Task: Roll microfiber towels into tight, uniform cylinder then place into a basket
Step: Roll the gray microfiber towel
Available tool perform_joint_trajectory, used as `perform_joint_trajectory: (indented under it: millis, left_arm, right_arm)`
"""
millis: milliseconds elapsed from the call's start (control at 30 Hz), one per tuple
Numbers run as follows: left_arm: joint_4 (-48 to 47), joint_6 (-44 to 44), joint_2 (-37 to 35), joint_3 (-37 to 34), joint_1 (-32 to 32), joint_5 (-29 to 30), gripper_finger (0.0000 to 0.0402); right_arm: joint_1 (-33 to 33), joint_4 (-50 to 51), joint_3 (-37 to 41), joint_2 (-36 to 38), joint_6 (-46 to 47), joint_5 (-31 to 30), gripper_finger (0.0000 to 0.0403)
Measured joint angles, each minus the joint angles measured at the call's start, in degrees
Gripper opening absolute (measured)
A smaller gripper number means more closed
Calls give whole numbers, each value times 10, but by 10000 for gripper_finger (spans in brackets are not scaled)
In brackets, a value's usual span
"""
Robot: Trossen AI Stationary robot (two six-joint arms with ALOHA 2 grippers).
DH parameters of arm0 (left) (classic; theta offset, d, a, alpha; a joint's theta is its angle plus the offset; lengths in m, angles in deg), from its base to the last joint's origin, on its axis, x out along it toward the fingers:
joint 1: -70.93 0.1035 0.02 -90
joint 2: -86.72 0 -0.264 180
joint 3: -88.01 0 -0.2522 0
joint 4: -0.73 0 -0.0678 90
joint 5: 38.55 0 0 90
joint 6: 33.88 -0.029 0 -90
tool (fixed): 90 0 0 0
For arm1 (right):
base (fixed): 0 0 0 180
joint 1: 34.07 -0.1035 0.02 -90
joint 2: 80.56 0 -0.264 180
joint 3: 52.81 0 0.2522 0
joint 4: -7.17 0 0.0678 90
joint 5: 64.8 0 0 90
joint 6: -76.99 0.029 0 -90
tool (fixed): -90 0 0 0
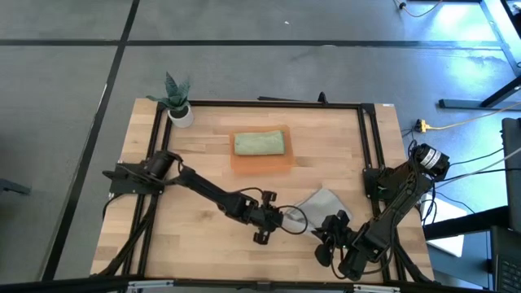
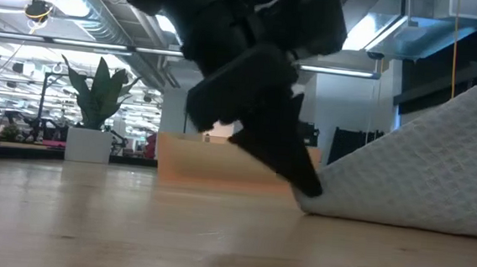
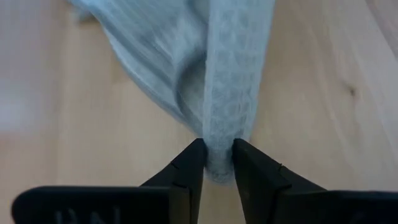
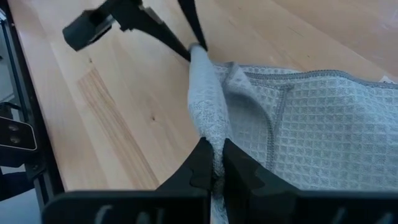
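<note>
A grey waffle-weave towel lies near the table's front right, one edge folded into a narrow ridge. My left gripper is shut on the ridge's left end and my right gripper on its near end. In the low view the towel rises like a tent, with its lower edge on the table. The orange basket stands at mid-table and holds a rolled green towel. My left gripper pinches the end of the towel's folded ridge between its two fingers, several layers thick. It comes slanting down from the table's left. The cloth runs away from the fingertips, which sit just above the table. My right gripper pinches the other end of the same folded ridge between its two fingers, slanting down from the near right. The ridge runs straight from it to the left gripper, raised off the wood. The rest of the towel spreads out beside it.
A small white pot with a plant stands at the far left corner. A black frame runs along the table's edges. Bare wood lies to the left of the towel.
</note>
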Motion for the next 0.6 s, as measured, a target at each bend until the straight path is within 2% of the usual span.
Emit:
perform_joint_trajectory:
  millis: [233,600]
  left_arm:
    - [-13,4,5,0,-2,-9,7]
    - [-89,29,-49,1,-34,-5,1]
  right_arm:
    - [0,0,0,0,0,0,18]
    - [1,2,0,0,-10,23,18]
